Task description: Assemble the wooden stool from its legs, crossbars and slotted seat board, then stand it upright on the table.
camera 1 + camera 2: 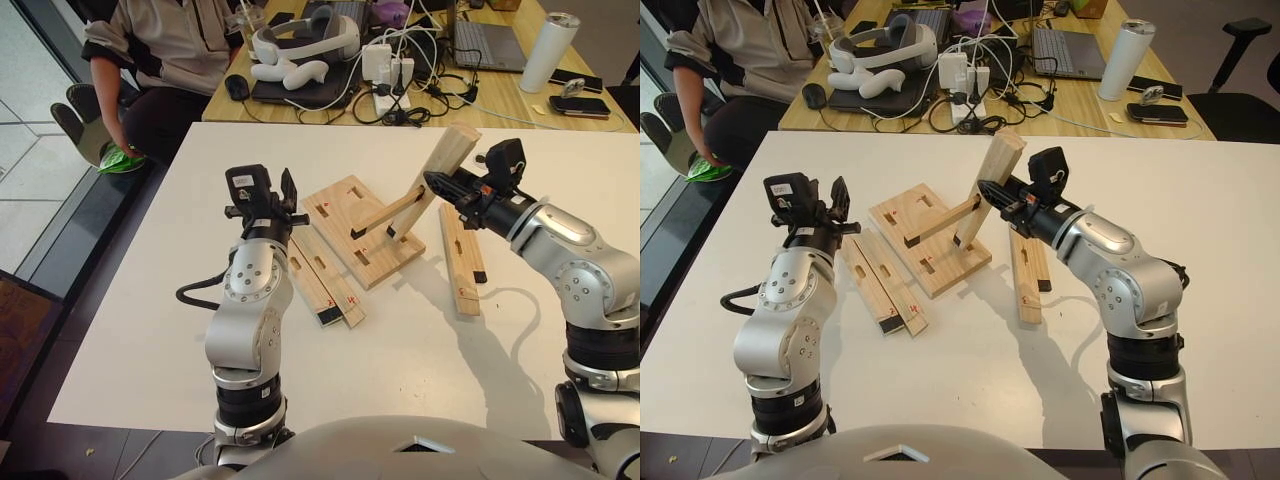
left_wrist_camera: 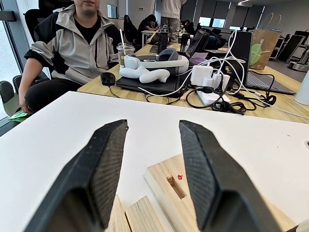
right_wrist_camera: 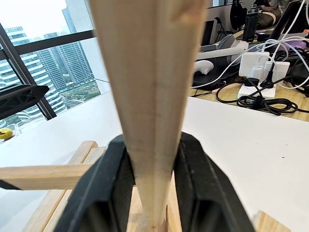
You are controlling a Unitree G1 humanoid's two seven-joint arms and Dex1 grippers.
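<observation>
Because the leg [image 1: 447, 158] has to seat in a slot, the right gripper [image 1: 440, 186] pinches it partway along and holds it tilted. Its lower end is down on the seat board [image 1: 335, 205], which lies flat near the tabletop's [image 1: 150, 330] middle. A crossbar [image 1: 385, 214] juts from the leg toward the board. The left gripper [image 2: 150, 131] hangs spread and empty over two loose pieces [image 1: 322, 282] just beside the board, probably ready to steady it. More pieces [image 1: 462, 255] lie toward the right edge.

One seat board [image 1: 337, 203]; one raised leg [image 1: 452, 148] with one crossbar [image 1: 390, 213]; four loose pieces — left pair [image 1: 322, 278], right pair [image 1: 462, 262].
</observation>
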